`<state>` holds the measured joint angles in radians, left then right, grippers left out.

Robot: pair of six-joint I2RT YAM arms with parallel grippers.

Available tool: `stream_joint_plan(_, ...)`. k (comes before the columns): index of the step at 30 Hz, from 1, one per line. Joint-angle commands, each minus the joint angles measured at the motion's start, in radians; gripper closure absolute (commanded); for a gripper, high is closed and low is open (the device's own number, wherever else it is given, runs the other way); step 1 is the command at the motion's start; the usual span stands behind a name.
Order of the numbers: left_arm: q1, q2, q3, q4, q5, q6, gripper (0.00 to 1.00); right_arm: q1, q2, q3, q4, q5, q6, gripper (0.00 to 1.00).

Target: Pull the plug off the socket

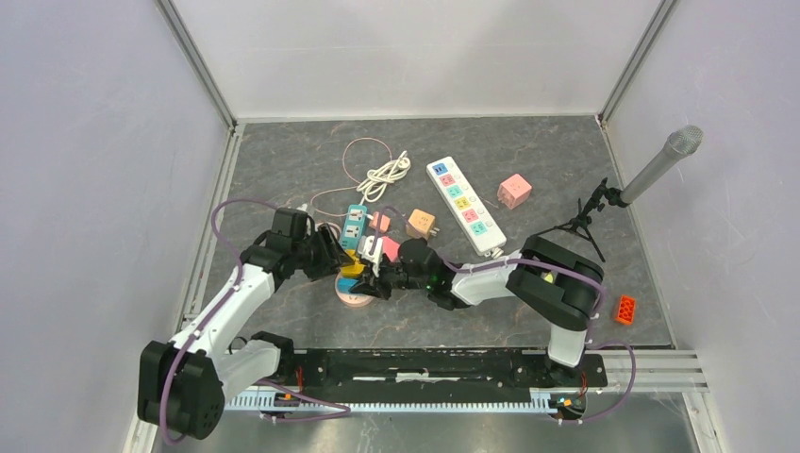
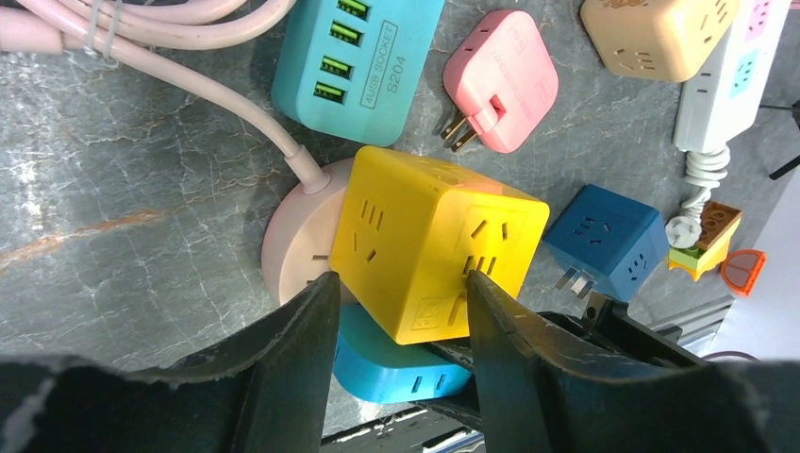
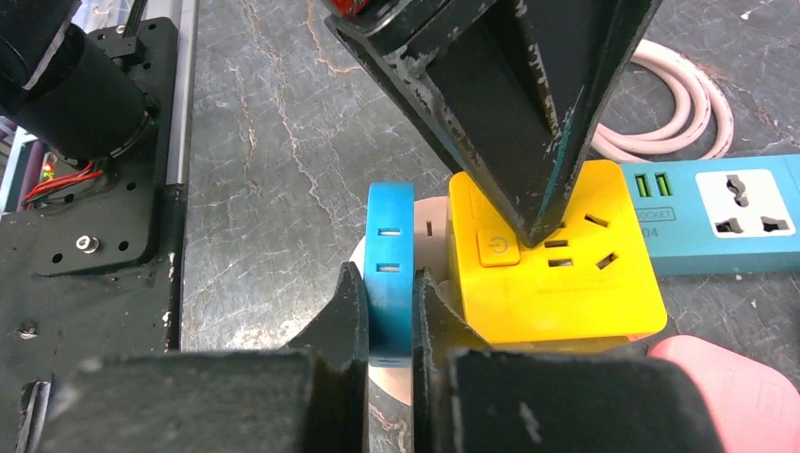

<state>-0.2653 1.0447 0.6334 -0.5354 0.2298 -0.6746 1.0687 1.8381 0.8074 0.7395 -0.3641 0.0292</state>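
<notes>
A round pink socket [image 2: 288, 250] lies on the table with a yellow cube adapter [image 2: 425, 231] and a flat blue plug [image 3: 389, 255] stuck in it. My right gripper [image 3: 390, 283] is shut on the blue plug, one finger against each flat side. In the left wrist view the blue plug [image 2: 396, 368] shows below the cube. My left gripper [image 2: 396, 283] straddles the yellow cube with both fingertips against it, jaws about half apart. From above, both grippers meet over the socket [image 1: 354, 297], the left gripper [image 1: 338, 262] from the left and the right gripper [image 1: 373, 281] from the right.
Close behind the socket lie a teal USB strip [image 2: 354, 57], a pink adapter [image 2: 500, 80], an orange cube [image 2: 656, 33] and a dark blue cube [image 2: 604, 241]. A white power strip [image 1: 465, 205], a pink cube [image 1: 514, 191], a microphone stand [image 1: 651, 175] and an orange brick [image 1: 625, 309] stand to the right.
</notes>
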Motion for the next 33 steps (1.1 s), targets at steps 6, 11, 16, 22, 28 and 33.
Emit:
stream_joint_plan(6, -0.001, -0.041, -0.139, 0.043, 0.004, -0.068, 0.45, 0.011, -0.081, -0.034, 0.117, 0.019, 0.049, 1.00)
stream_joint_plan(11, -0.002, -0.038, -0.132, 0.043, 0.003, -0.063, 0.47, 0.018, -0.066, -0.045, 0.145, -0.021, 0.053, 1.00)
stream_joint_plan(16, -0.002, -0.036, -0.130, 0.037, 0.005, -0.062, 0.47, 0.108, -0.099, -0.065, 0.014, 0.115, -0.217, 1.00)
stream_joint_plan(22, -0.001, -0.041, -0.126, 0.031, -0.002, -0.068, 0.48, 0.059, -0.084, -0.063, 0.093, 0.068, -0.034, 1.00)
stream_joint_plan(28, -0.001, -0.049, -0.104, 0.012, -0.012, -0.066, 0.48, 0.025, -0.072, -0.056, 0.161, -0.013, 0.097, 1.00)
stream_joint_plan(33, -0.002, -0.047, -0.082, -0.001, -0.020, -0.060, 0.48, 0.087, -0.095, -0.068, 0.029, 0.084, -0.129, 1.00)
